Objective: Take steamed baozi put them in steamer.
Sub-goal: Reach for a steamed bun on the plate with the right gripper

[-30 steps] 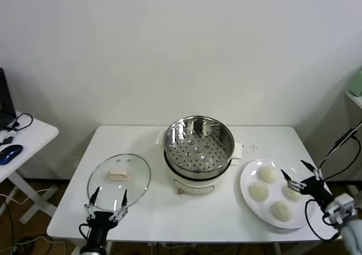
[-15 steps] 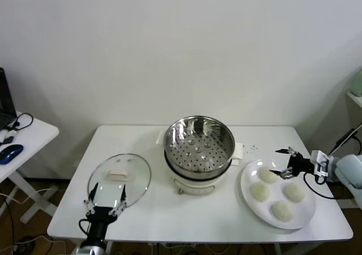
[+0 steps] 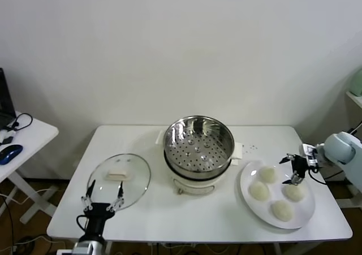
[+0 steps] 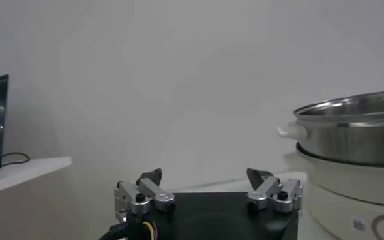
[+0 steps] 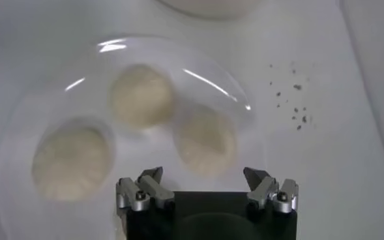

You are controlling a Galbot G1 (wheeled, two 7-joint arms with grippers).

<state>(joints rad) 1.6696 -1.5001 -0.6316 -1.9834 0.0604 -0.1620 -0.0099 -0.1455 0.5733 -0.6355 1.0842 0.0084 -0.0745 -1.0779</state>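
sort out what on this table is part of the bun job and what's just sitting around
Part of the job:
steamed baozi, four on the white plate
steamer, nothing in it
right gripper, open above the plate

Just lying about:
glass lid, flat on the table
left gripper, open, near the lid
mouse on the side table

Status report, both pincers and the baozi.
Right pincer open, above plate. Left pincer open, parked near glass lid. Four baozi on plate; steamer holds none. Nothing blocking.

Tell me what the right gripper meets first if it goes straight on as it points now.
Probably a cream-white round baozi on the white round plate: the open right gripper points down at it, though depth is unclear.
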